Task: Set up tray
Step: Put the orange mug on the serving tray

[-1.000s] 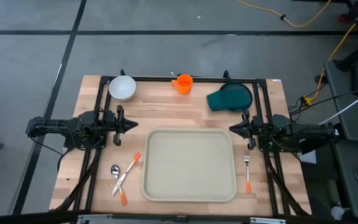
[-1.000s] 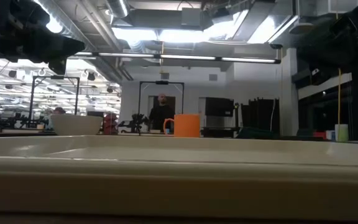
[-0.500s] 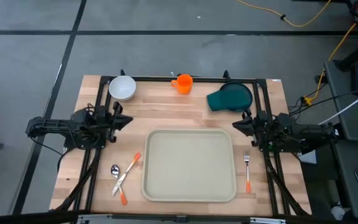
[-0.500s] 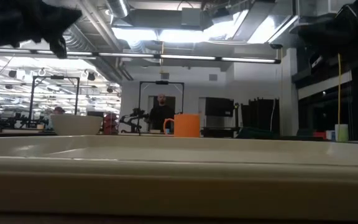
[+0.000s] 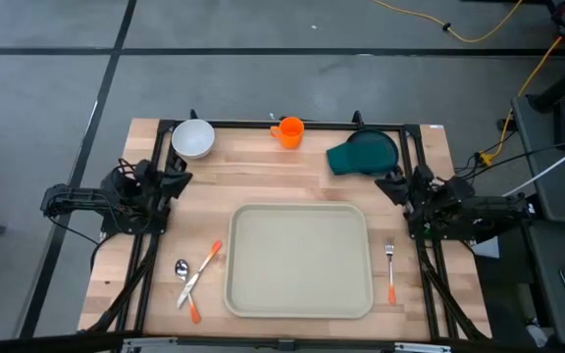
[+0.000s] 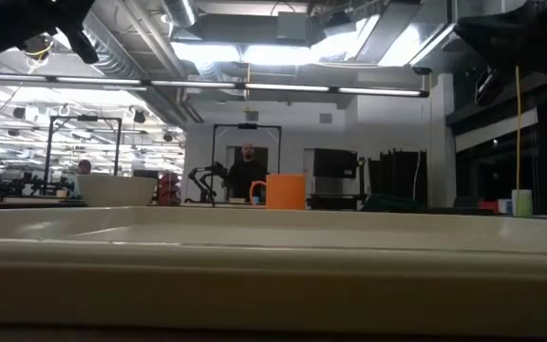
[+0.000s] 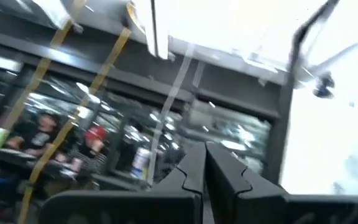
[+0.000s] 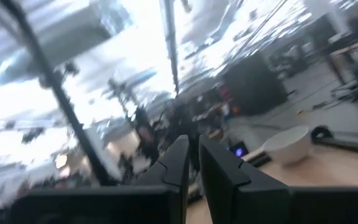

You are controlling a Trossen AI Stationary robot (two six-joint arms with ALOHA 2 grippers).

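The large cream rectangular plastic tray (image 5: 299, 260) with rounded corners and a raised rim is lying empty in the middle of the wooden surface (image 5: 263, 181), nearer its front edge; nothing is resting in it yet, so the setting-up appears not to have begun; the left gripper (image 5: 178, 177) is hovering just beside the white round bowl (image 5: 193, 138), its jaws closed on nothing, and the right gripper (image 5: 392, 182) is hanging just beside the dark teal round plate (image 5: 366, 153), its jaws nearly closed and likewise holding nothing; the risk, as I judge it, is that closed jaws lowered onto the bowl or plate would be pushing it along the surface rather than gripping it, and the plate, sitting near the far edge, could be slid under the frame rails; the orange cup (image 5: 289, 130), standing between bowl and plate, could be tipped by a careless reach; the bowl and cup are both looking empty from above; an orange-handled fork (image 5: 390, 273) is lying right of the tray, and a metal spoon (image 5: 182, 274) with an orange-handled utensil (image 5: 204, 274) is lying left of it, thin flat things likely to be slipping from a pinch.
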